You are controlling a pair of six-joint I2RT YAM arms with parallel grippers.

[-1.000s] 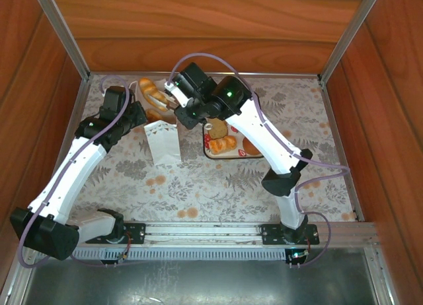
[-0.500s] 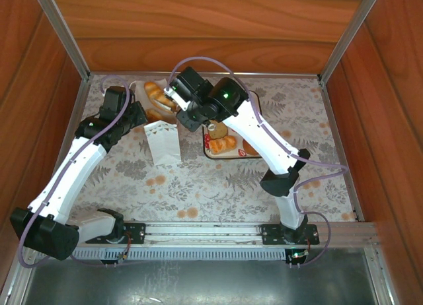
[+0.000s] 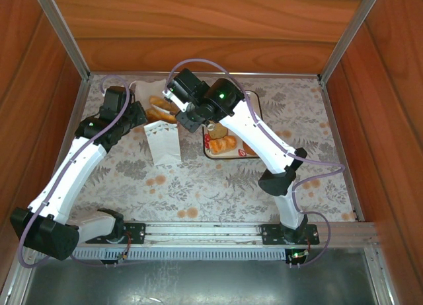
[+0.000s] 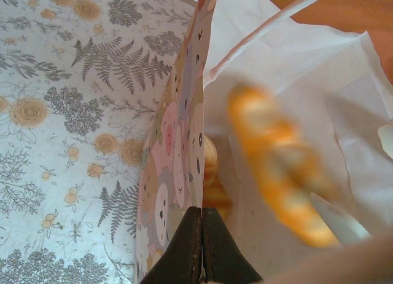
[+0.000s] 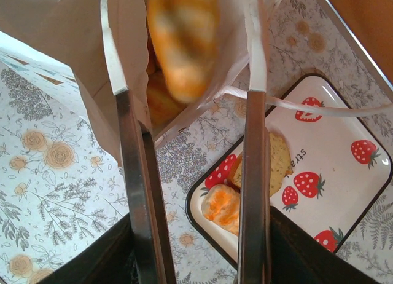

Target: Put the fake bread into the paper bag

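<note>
Top overhead, far; both wrists close, sharing paper bag [image 4: 178,149].

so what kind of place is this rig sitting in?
Probably a lab test cell, not a real kitchen: brown wood-panel walls on silver aluminium posts box in a floral-printed tablecloth, and golden toy pastries sit on a white strawberry-printed tray.

Golden bread [image 4: 276,167] in open paper bag [image 4: 178,155]
</note>
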